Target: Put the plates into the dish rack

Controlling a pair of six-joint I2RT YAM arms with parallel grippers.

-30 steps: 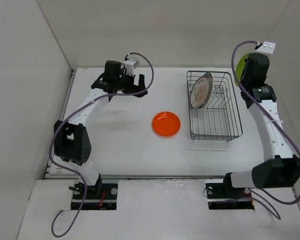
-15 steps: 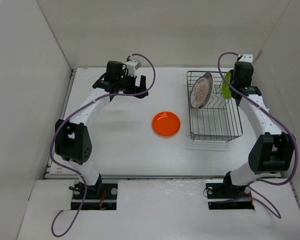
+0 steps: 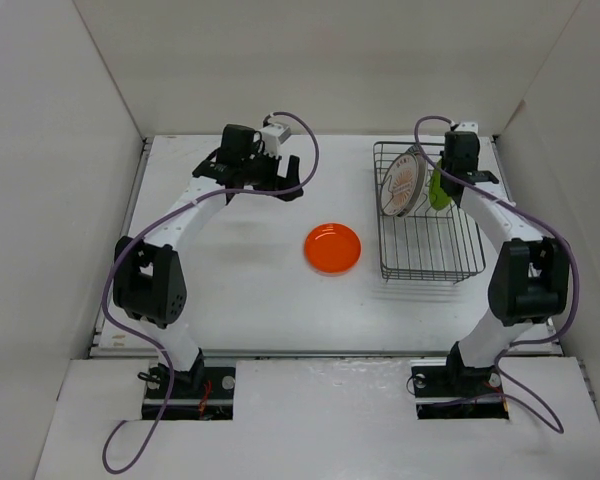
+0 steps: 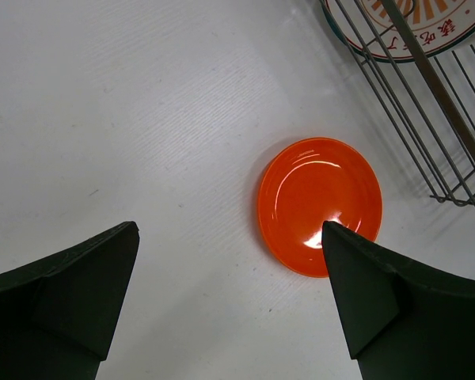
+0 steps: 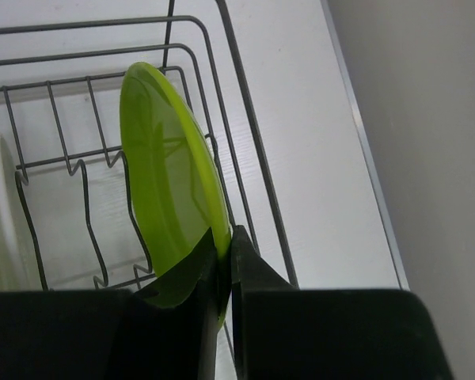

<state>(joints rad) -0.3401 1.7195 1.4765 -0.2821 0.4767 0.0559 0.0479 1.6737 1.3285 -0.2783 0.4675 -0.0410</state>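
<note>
Top external view: your right arm reaches over the far end of the rectangular dark grey wire dish rack (image 3: 432,240). The right gripper (image 3: 442,180) carries the plain lime green round plate (image 3: 437,188) on edge, just beside a white round plate with an orange centre pattern (image 3: 401,181) that stands upright in the rack's far left corner. The on-edge hold looks deliberate, since the slot wires only accept a plate standing up. The plain orange round plate (image 3: 332,248) lies flat on the white table (image 3: 230,300), left of the rack and not touching it. Your left gripper (image 3: 283,180) hovers over the far part of the table, well apart from both, probably parked there to stay clear of the other arm's work.

Left wrist view: the two dark fingers are spread wide with nothing between them. The orange plate lies below, partly hidden behind one fingertip. Lying flat like that, it will likely offer you only its rim to pinch. The rack's corner and the patterned plate show at the upper right.

Right wrist view: the fingers are clenched thinly on the lime plate's lower rim, leaving most of its face free to slide between wires. The plate sits inside the rack's walls, upright with a slight tilt, over the zigzag slot wires. You cannot tell whether its bottom edge rests on them yet, because the fingers hide it.
</note>
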